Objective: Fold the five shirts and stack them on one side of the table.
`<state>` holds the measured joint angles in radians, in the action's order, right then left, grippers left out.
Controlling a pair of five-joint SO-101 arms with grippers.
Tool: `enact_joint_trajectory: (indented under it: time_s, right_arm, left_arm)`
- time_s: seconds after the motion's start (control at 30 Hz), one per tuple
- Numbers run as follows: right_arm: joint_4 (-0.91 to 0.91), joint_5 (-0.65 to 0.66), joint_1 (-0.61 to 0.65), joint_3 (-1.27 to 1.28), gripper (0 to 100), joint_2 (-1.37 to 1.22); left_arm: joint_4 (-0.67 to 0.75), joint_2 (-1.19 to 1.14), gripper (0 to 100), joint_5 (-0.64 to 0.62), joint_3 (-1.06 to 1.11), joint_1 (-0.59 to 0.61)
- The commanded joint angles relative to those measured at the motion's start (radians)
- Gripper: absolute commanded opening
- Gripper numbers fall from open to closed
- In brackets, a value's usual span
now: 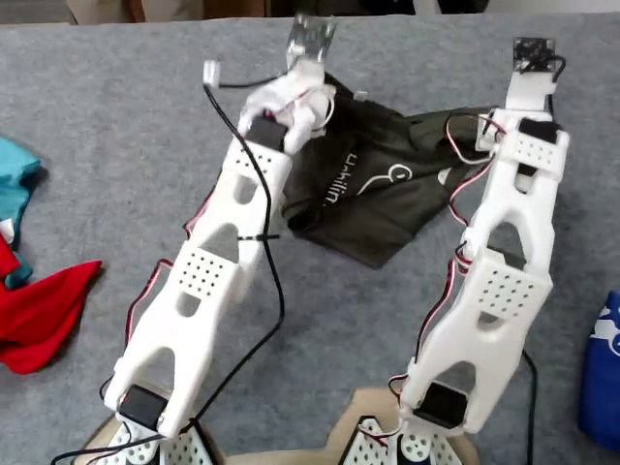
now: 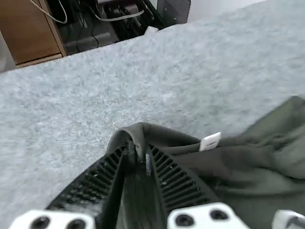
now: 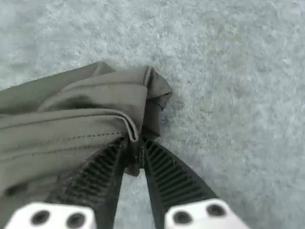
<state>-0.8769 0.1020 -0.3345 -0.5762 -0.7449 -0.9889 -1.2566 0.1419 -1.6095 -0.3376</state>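
At the dark olive shirt (image 1: 373, 189), the left gripper (image 2: 138, 155) is clamped on a raised fold of the fabric edge, with the cloth pinched between its ribbed fingers (image 2: 169, 179). A white tag (image 2: 210, 141) projects from the shirt just beside this grasp point. The right gripper (image 3: 136, 149) is likewise clenched on the shirt, pinching a stitched hem where several layers bunch into a corner. From the high view, the shirt lies crumpled on the grey table (image 1: 116, 116) between the forward ends of the two arms, pale print facing up, with one portion running toward the left arm and another toward the right arm. Well apart from the shirt on the left arm's side, a red garment (image 1: 44, 310) lies at the table edge, with a teal garment (image 1: 15, 184) adjacent to it. Well apart from the shirt on the right arm's side, a blue garment (image 1: 603, 368) lies at the opposite table edge, nearer the arm bases than the shirt.
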Motion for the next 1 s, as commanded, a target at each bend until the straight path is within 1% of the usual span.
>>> enact_joint_trajectory:
  time_s: [0.0, 0.17, 0.3, 0.4, 0.5, 0.6, 0.77, 0.97]
  right_arm:
    - [-0.207, 0.021, 0.065, -0.142, 0.5, 0.213]
    - [-0.459, 0.025, 0.143, -0.349, 0.5, 0.354]
    - [-0.617, 0.029, 0.213, -0.466, 0.5, 0.375]
    - [-0.764, 0.029, 0.242, -0.596, 0.5, 0.397]
    - [-0.887, 0.028, 0.242, -0.780, 0.5, 0.446]
    - [-0.911, 0.020, 0.217, -0.880, 0.5, 0.530]
    - [-0.902, 0.025, 0.168, -0.782, 0.5, 0.779]
    - [-0.830, 0.029, 0.153, -0.684, 0.5, 1.086]
  left_arm:
    - [-0.203, 0.255, 2, -0.015, -0.057, -0.006]
    - [-0.482, 0.447, 2, -0.015, -0.054, 0.008]
    - [-0.663, 0.486, 2, -0.041, -0.057, 0.049]
    - [-0.755, 0.524, 2, -0.083, -0.060, 0.109]
    - [-0.772, 0.615, 2, -0.138, -0.028, 0.213]
    - [-0.772, 0.728, 2, -0.155, 0.028, 0.295]
    - [-0.772, 1.004, 2, -0.157, 0.178, 0.368]
    - [-0.772, 1.394, 2, -0.152, 0.400, 0.374]
